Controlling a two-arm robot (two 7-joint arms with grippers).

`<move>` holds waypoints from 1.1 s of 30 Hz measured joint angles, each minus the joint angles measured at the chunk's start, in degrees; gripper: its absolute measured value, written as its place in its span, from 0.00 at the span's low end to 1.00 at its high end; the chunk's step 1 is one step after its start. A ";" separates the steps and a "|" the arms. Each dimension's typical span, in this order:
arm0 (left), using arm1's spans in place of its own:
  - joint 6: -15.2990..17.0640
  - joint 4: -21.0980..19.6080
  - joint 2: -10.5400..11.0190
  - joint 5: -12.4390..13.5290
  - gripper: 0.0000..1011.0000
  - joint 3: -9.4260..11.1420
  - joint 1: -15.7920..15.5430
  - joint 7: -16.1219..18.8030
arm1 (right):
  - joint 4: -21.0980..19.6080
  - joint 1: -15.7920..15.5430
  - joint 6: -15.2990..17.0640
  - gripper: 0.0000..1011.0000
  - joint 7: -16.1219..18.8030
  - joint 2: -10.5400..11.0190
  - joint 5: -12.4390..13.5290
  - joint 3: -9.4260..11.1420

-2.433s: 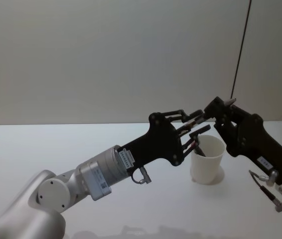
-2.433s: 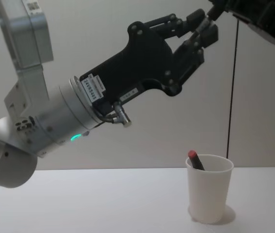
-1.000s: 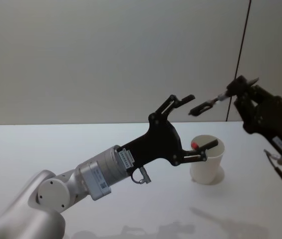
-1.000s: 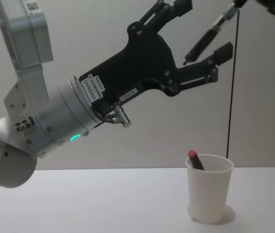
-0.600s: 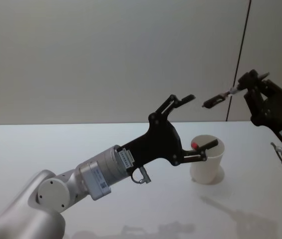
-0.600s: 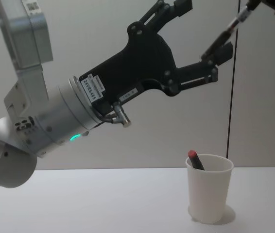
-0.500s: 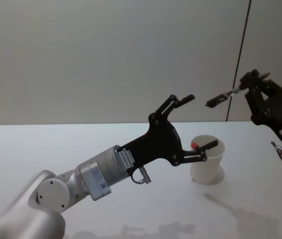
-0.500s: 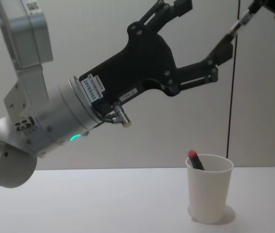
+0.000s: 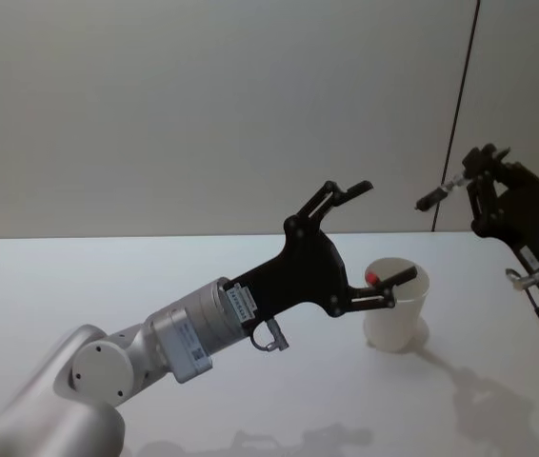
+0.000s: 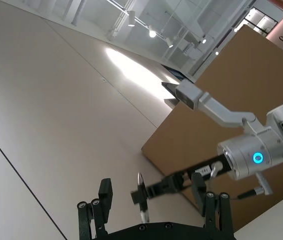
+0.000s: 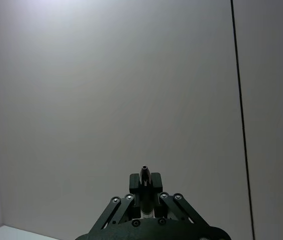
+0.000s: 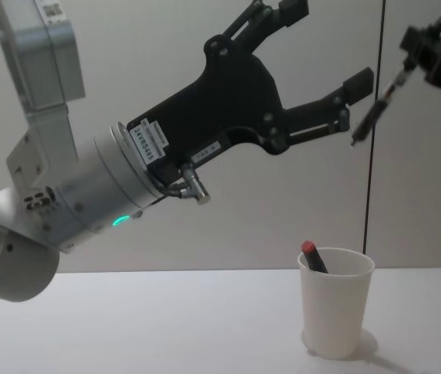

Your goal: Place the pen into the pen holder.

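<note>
**Pen held aloft, cup on the table**

Pen (image 9: 433,197) sits pinched in the right gripper (image 9: 462,181), high at two o'clock from the paper cup (image 9: 395,305). The cup stands on the table (image 9: 79,286) with a red-tipped marker (image 12: 312,256) inside. The left gripper (image 9: 372,233) hangs spread wide, empty, just at the cup's nine o'clock.

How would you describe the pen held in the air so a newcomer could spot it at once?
Start at the white paper cup on the table. Look up and right to the right gripper. Its fingers pinch a slim dark pen, unlike the red-capped pen resting inside the cup.
</note>
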 joint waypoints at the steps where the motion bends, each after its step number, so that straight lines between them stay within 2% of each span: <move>1: 0.00 0.00 0.00 0.00 0.99 0.00 0.00 0.00 | 0.34 0.13 -0.03 0.12 -0.85 -0.17 -0.71 -0.09; 8: 0.00 0.00 0.00 0.00 0.99 0.00 0.00 0.00 | 5.37 2.30 -0.43 0.12 -7.76 -2.37 -6.66 -1.14; 13: 0.00 0.00 0.00 0.00 0.99 0.00 0.00 0.00 | 9.00 4.01 -0.85 0.12 -10.52 -3.75 -9.12 -1.74; 15: 0.00 0.00 0.00 0.00 0.99 0.00 0.00 0.00 | 11.93 5.40 -1.13 0.12 -12.33 -4.79 -10.81 -2.18; 18: 0.00 0.00 0.00 0.00 0.99 0.00 0.00 0.00 | 14.48 6.65 -1.27 0.12 -13.45 -5.70 -11.92 -2.57; 25: 0.00 0.00 0.00 0.00 0.99 0.00 0.00 0.00 | 18.50 8.56 -0.95 0.12 -13.95 -7.08 -12.81 -3.17; 33: 0.00 0.00 0.00 0.00 0.99 0.00 0.00 0.00 | 21.95 10.15 0.80 0.12 -12.45 -8.34 -12.45 -3.80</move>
